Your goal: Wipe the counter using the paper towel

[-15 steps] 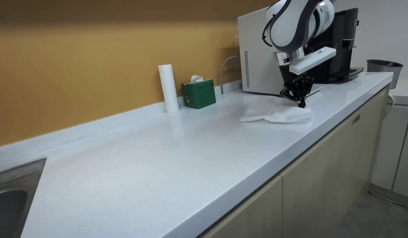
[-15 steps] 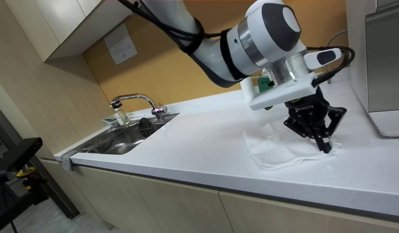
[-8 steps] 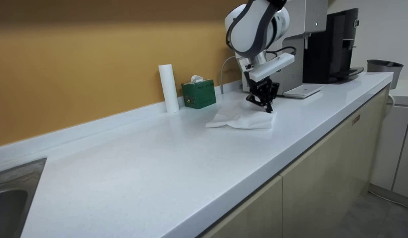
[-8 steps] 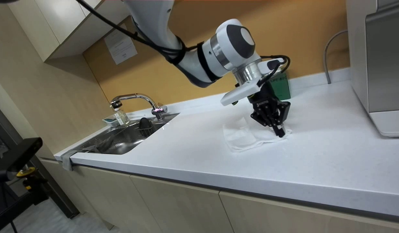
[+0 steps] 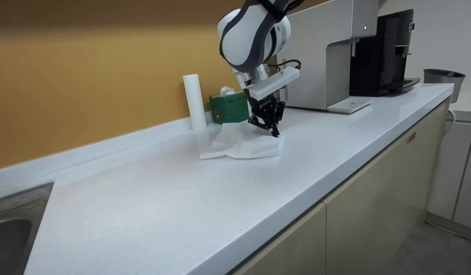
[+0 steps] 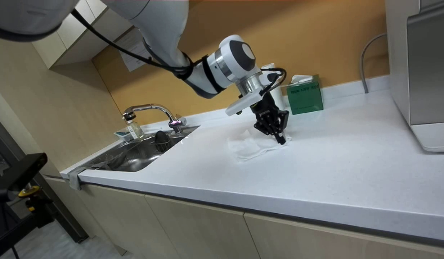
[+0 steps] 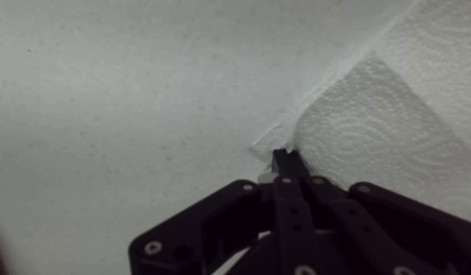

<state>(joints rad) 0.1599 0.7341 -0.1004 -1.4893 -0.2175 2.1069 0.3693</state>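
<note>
The white paper towel (image 5: 241,148) lies spread and creased on the white counter (image 5: 155,214) in both exterior views; it also shows in an exterior view (image 6: 247,146). My black gripper (image 5: 275,133) points down at the towel's right edge, low at the counter, in both exterior views (image 6: 280,141). In the wrist view the fingertips (image 7: 287,152) are together on a pinched corner of the towel (image 7: 373,126). A small flap of towel sticks out to the left of the tips. The textured sheet spreads to the right.
A green tissue box (image 5: 228,110) and an upright white roll (image 5: 195,103) stand by the wall behind the towel. A sink (image 6: 135,163) with a faucet (image 6: 153,107) is at the left end. A white machine (image 5: 311,72) and a black machine (image 5: 380,57) stand on the right.
My gripper has dragged the paper towel leftward along the counter in both exterior views, away from the white machine and to in front of the tissue box. The fingers have stayed shut.
</note>
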